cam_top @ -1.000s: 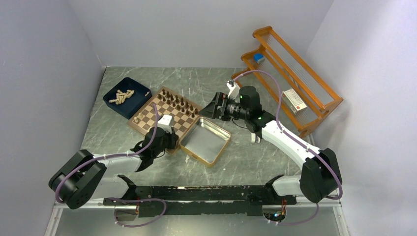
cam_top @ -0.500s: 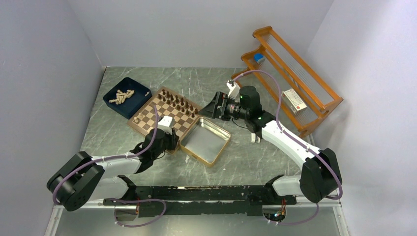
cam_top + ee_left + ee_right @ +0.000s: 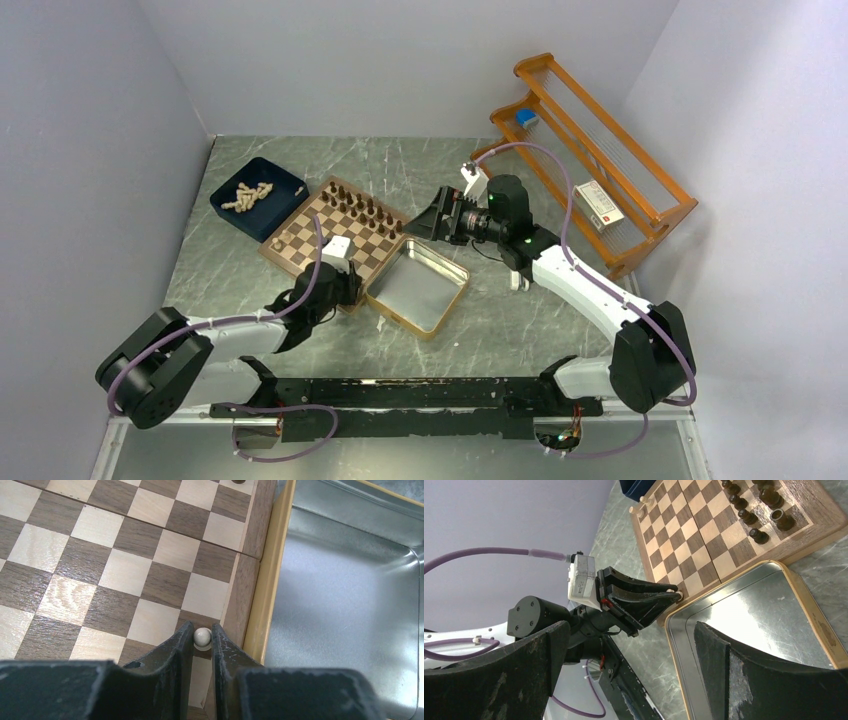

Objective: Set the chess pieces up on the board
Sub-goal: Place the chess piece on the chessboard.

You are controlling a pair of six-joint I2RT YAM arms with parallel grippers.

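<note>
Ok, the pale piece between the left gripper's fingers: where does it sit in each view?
Top external: not visible, hidden under the left arm's wrist at the board's near corner.
Left wrist: pale piece at bottom centre, between the left gripper's fingers.
Right wrist: mid-frame, at that gripper's tip.
Shared landmark: the silver tin beside the board.

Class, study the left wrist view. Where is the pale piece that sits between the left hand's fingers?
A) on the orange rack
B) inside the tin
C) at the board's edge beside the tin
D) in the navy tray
C: the pale piece shows between the left hand fingers over an edge square of the board, just left of the tin.
</note>
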